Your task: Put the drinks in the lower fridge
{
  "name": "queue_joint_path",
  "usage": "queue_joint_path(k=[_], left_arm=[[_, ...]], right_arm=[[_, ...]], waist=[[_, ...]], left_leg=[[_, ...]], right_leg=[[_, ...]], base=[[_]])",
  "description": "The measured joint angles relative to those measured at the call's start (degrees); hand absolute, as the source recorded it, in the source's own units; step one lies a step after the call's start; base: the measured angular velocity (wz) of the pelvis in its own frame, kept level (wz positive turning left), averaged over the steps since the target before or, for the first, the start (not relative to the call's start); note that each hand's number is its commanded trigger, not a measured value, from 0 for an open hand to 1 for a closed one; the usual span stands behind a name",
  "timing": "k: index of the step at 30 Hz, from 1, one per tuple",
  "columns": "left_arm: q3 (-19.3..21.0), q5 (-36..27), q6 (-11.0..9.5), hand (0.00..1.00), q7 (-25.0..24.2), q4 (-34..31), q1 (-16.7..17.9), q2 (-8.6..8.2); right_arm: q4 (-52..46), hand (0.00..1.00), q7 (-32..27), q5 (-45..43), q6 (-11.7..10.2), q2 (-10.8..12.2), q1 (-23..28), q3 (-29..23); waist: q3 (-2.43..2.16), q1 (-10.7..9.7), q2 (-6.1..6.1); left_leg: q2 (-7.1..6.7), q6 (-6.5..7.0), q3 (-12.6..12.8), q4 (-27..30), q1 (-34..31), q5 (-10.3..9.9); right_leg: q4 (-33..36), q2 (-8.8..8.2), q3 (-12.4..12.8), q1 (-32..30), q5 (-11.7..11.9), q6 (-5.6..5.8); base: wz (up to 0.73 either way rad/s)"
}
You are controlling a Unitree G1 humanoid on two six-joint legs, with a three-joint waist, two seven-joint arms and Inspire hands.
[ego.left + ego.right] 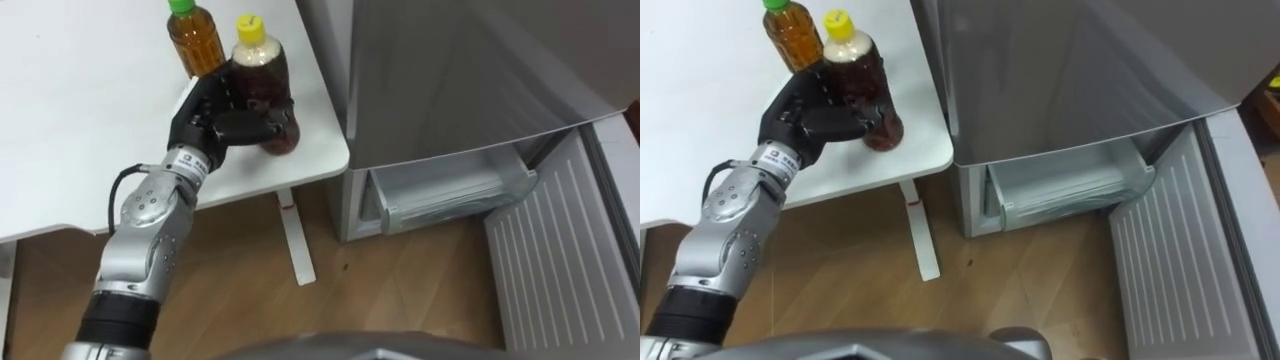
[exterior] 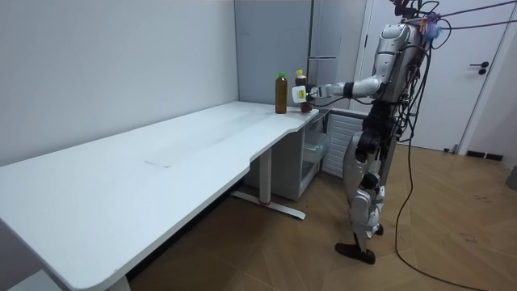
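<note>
Up at the upper left of the left eye view, the white table (image 1: 80, 120) carries a green-capped bottle (image 1: 195, 42) and, just right of it, a yellow-capped bottle (image 1: 262, 75) near the corner. The left hand (image 1: 215, 118) curls its fingers round the yellow-capped bottle's lower body. Right of the table stands the fridge (image 1: 450, 80), with its lower door (image 1: 560, 250) open and a clear drawer (image 1: 450, 195) showing.

Bright even light; faint sheen on fridge (image 1: 450, 70) front.

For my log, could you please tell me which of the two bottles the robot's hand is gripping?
The yellow-capped bottle: the left hand curls round its dark body. The green-capped bottle beside it is not grasped.
</note>
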Motion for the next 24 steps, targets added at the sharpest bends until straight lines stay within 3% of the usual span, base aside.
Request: queue_joint_path(k=[9, 15, 24], left_arm=[[0.0, -0.1, 0.8, 1.00, 0.3, 0.4, -0.1, 0.35], [0.0, 0.3, 1.1, 1.00, 1.6, 0.8, 0.0, 0.65], [0.0, -0.2, 1.1, 1.00, 1.8, 0.8, -0.1, 0.68]], right_arm=[[-0.3, 0.00, 0.0, -0.1, 0.0, 0.0, -0.1, -0.4], [-0.3, 0.00, -0.6, -0.1, -0.1, 0.0, -0.2, -0.4], [-0.4, 0.00, -0.6, -0.1, 0.0, -0.1, -0.7, -0.4]], waist=[[-0.23, -0.4, 0.75], [0.25, -1.1, 0.49], [0.26, -1.0, 0.43]], left_leg=[[0.01, 0.00, -0.3, 0.4, -0.7, 0.0], [0.00, 0.00, -0.3, 0.3, -0.8, 0.0], [0.01, 0.00, -0.3, 0.4, -1.0, 0.0]], right_leg=[[0.1, -0.03, -0.4, -0.3, 0.1, -0.04], [0.1, -0.02, -0.4, -0.3, 0.1, -0.05], [-0.1, -0.03, -0.4, -0.5, 0.1, -0.04]], base=[[0.02], [0.00], [0.00]])
